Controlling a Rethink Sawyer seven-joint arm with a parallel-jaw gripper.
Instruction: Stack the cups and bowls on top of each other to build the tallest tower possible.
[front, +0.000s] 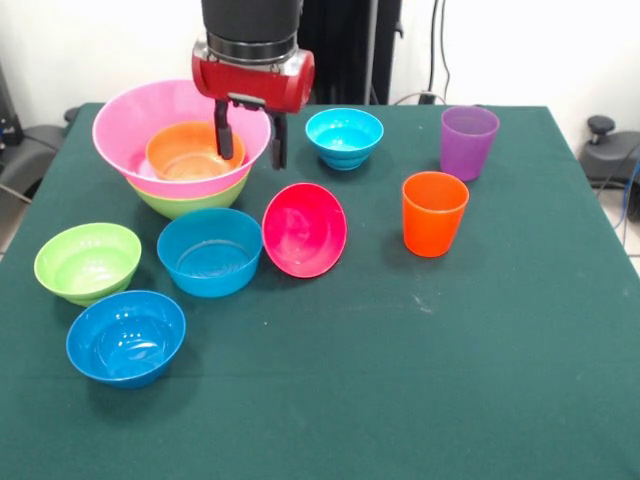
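The tower stands at the back left: a lime green bowl (186, 205) at the base, the huge pink bowl (116, 118) in it, and an orange bowl (188, 158) inside the pink one. My gripper (250, 147) hangs open and empty over the pink bowl's right rim. A magenta-red bowl (305, 231) is tipped on its side against a blue bowl (210, 252). A small lime green bowl (87, 262) and another blue bowl (126, 338) sit at the front left. A cyan bowl (344, 137) sits at the back. The purple cup (468, 141) and orange cup (433, 213) stand upright on the right.
The dark green table (400, 380) runs to the front edge of the picture. Cables and the black pedestal (350, 50) stand behind the table. Black floor items show past the left edge (25, 150) and the right edge (605, 150).
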